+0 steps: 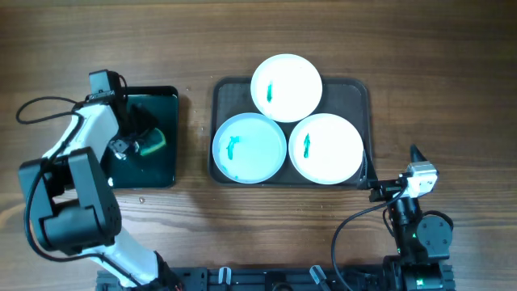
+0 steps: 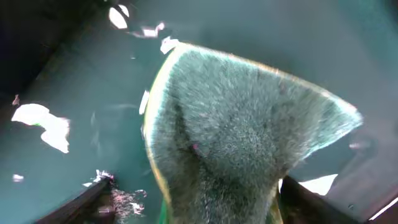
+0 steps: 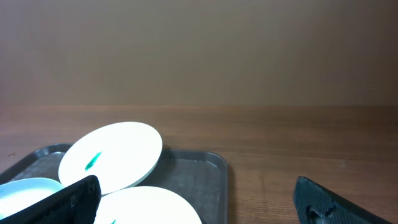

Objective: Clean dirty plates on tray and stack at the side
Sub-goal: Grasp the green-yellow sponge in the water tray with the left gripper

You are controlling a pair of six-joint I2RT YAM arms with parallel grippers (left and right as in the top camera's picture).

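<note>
Three plates lie on the dark tray [image 1: 365, 90]: a white one at the back [image 1: 286, 86], a pale blue one at front left [image 1: 250, 148] and a white one at front right [image 1: 325, 148]. Each has a green smear. My left gripper [image 1: 136, 136] is down in the black tray [image 1: 166, 97], open, with the green sponge [image 1: 155, 143] between its fingers. In the left wrist view the sponge [image 2: 249, 124] fills the frame between the fingers [image 2: 196, 190]. My right gripper [image 1: 393, 168] is open and empty just off the tray's front right corner. The right wrist view shows the fingers [image 3: 196, 186] before the plates [image 3: 112, 155] and the tray [image 3: 199, 174].
The black tray's glossy floor [image 2: 74, 81] shows wet glints around the sponge. Bare wooden table [image 1: 436, 97] lies right of the dark tray and between the two trays. Cables run near both arm bases.
</note>
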